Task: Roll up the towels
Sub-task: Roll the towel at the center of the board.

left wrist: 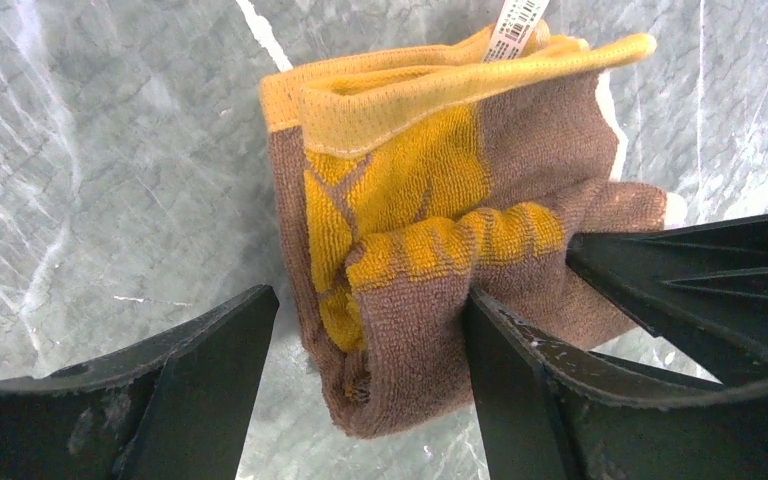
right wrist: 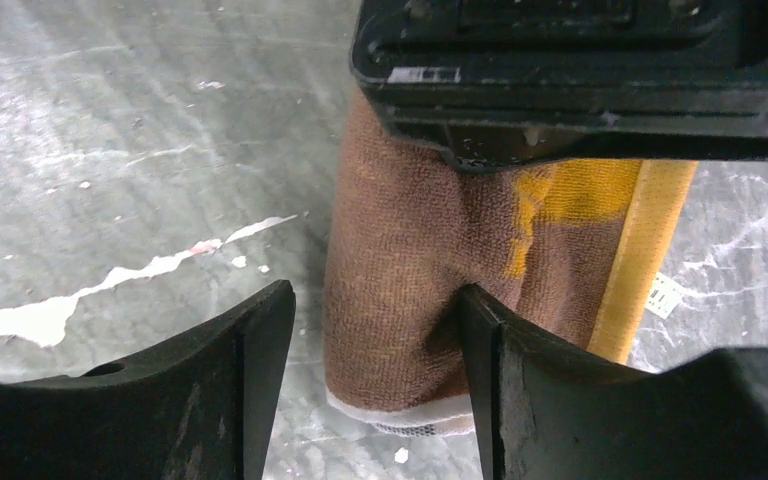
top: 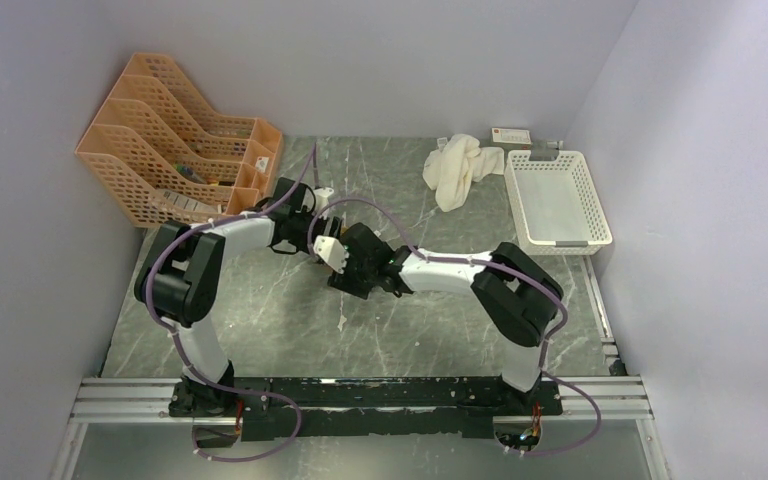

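Straddling brown towel [left wrist: 440, 170] | left claw [left wrist: 370, 298] spread | right claw [right wrist: 375, 292] spread | edge seemingly touches one finger each, gap beside other

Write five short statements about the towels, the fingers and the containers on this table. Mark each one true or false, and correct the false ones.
1. The brown and yellow towel lies on the table with the left gripper and the right gripper both at it. True.
2. The cream towel sits inside the white basket. False: it lies crumpled on the table beside the basket.
3. The left gripper's fingers are clamped shut. False: they stand apart, with the towel's end partly between them.
4. The orange racks stand in the far left corner. True.
5. A white tag shows at the brown and yellow towel's edge. True.
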Motion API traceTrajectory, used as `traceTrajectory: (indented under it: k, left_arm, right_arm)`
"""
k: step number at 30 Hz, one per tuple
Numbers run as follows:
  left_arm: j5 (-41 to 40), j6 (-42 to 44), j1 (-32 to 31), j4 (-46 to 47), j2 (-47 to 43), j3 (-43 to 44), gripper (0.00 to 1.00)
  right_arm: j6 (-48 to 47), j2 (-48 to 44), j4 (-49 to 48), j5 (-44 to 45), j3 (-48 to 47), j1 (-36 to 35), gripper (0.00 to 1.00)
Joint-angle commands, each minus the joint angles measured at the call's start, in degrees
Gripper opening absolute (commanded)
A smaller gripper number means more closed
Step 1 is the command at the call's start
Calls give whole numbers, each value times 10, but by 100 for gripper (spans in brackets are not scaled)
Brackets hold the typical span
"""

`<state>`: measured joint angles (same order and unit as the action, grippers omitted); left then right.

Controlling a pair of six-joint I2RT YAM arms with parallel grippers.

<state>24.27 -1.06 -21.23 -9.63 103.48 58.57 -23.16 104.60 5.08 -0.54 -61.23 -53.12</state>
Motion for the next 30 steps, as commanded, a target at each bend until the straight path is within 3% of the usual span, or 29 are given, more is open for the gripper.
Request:
traceTrajectory:
  k: [1, 11, 20, 24, 30]
  left_arm:
    - [-11, 14, -2, -20, 24, 13, 80]
    - [24, 16, 31, -22, 19, 34, 82]
    - [107, 28, 102, -4, -47, 44, 83]
    - [176, 11, 114, 58, -88, 7, 85]
    - [228, 14, 114, 76, -92, -25, 85]
  right_arm:
    - [5, 23, -1, 48, -24, -6, 60]
    - [44, 28, -16, 12, -22, 4, 50]
    - [106, 9, -30, -163, -20, 91, 38]
    - [134, 20, -32, -243, -32, 133, 36]
    - [203, 43, -54, -374, -52, 198, 37]
